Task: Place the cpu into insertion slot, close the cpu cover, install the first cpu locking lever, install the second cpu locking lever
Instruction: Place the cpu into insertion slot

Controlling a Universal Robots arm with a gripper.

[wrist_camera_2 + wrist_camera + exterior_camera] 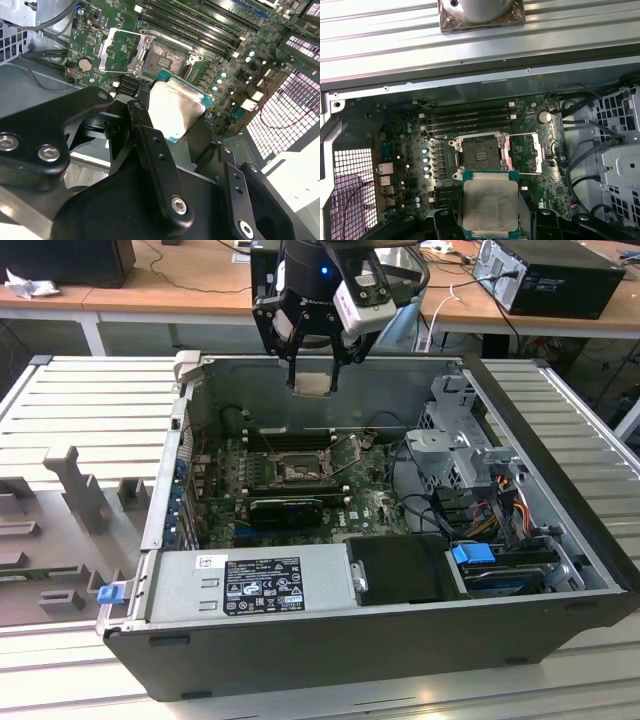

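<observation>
The cpu (490, 207) has a dull, smeared silver-grey metal face with a green rim. The cover (106, 50) is bright bare metal. The gripper (313, 383) is black, faintly glossy. The case (400, 390) is matt grey sheet metal.

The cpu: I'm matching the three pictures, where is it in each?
Exterior view: the cpu, held by the tool, over the open case.
Second wrist view: the cpu, near the insertion slot.
First wrist view: the cpu, beside the insertion slot.
Shared landmark: the insertion slot, uncovered.
</observation>
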